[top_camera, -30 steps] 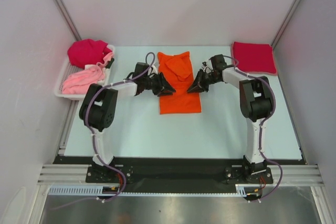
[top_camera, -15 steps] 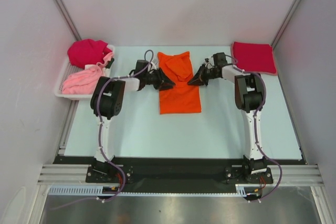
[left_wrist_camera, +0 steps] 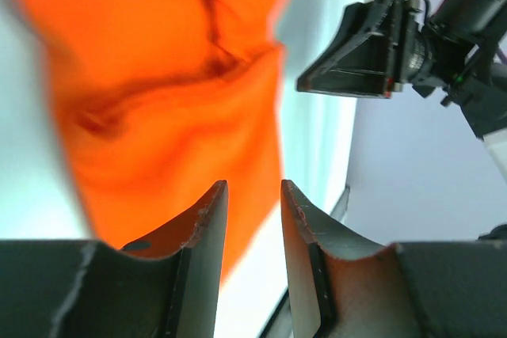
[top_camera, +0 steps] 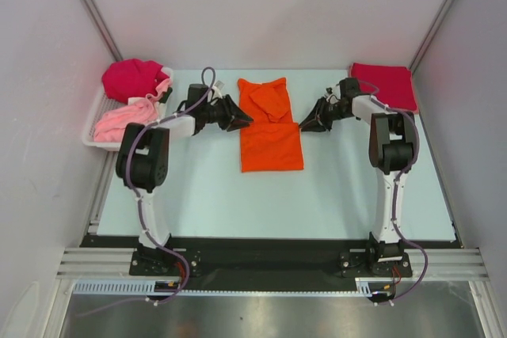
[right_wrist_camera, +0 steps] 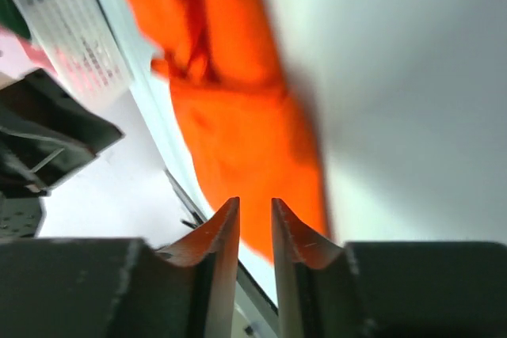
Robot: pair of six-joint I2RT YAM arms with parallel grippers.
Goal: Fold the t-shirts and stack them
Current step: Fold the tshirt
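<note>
Pale blue-green table (top_camera: 238, 195). Plain white walls (top_camera: 269, 13) on three sides. Grey metal struts (top_camera: 87, 5) run up the back corners. Aluminium rail (top_camera: 269, 263) along near edge. Even, soft light.

Four t-shirts (top_camera: 271, 146) (top_camera: 384, 86) (top_camera: 131, 78) (top_camera: 119, 123), one basket (top_camera: 88, 142), two claws (top_camera: 241, 123) (top_camera: 306, 126).

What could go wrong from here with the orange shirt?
The orange shirt lies rumpled at its far half, so the next fold may come out crooked. The left gripper and right gripper sit at its edges; a low move could snag the cloth. The folded red shirt near the right gripper might get nudged.
</note>
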